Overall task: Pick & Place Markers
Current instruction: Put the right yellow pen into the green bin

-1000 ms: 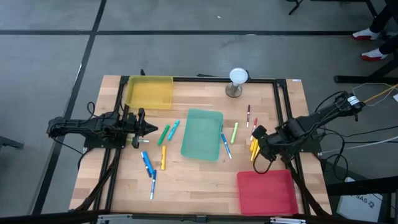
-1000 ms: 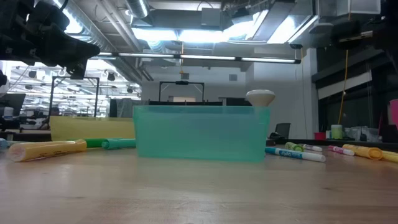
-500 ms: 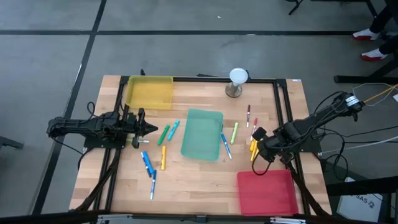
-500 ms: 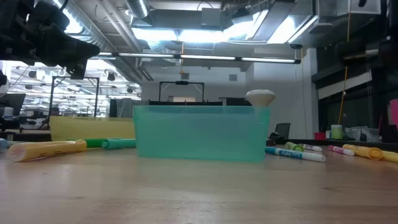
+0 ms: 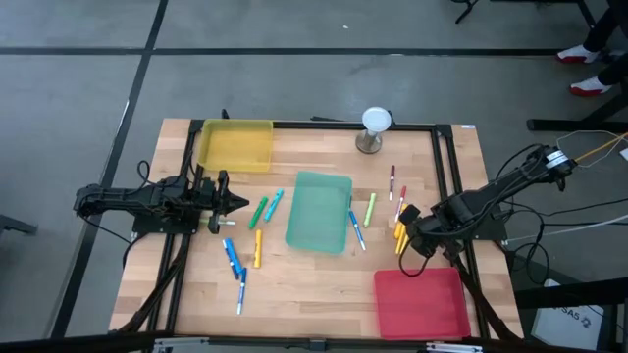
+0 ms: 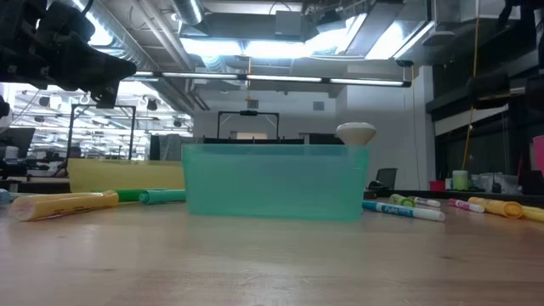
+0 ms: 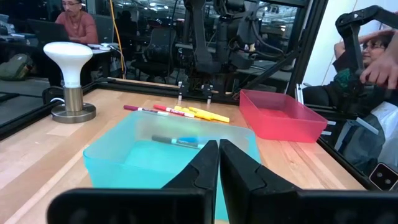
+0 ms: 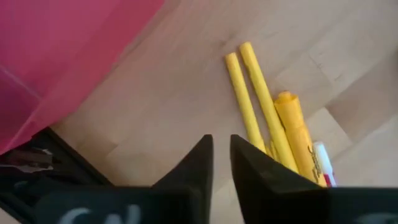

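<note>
Markers lie flat on the wooden table in two groups. Yellow and orange ones (image 5: 400, 232) lie by the right edge, with pink (image 5: 392, 181), green (image 5: 370, 208) and blue (image 5: 355, 230) ones near them. Left of the teal tray (image 5: 319, 211) lie green (image 5: 258, 211), teal (image 5: 274, 203), orange (image 5: 258, 247) and blue (image 5: 232, 257) ones. My right gripper (image 5: 406, 233) hangs over the yellow markers (image 8: 264, 112), its fingers close together, touching nothing that shows. My left gripper (image 5: 240, 203) is shut and waits left of the teal tray (image 7: 168, 155).
A yellow tray (image 5: 235, 145) sits at the far left and a red tray (image 5: 420, 302) at the near right, close to my right gripper. A white-topped stand (image 5: 375, 129) stands at the far edge. A dark frame rims the table. People sit beyond it.
My right arm has sunk a little and its gripper has crept slightly toward the yellow markers. The markers and trays lie as before.
</note>
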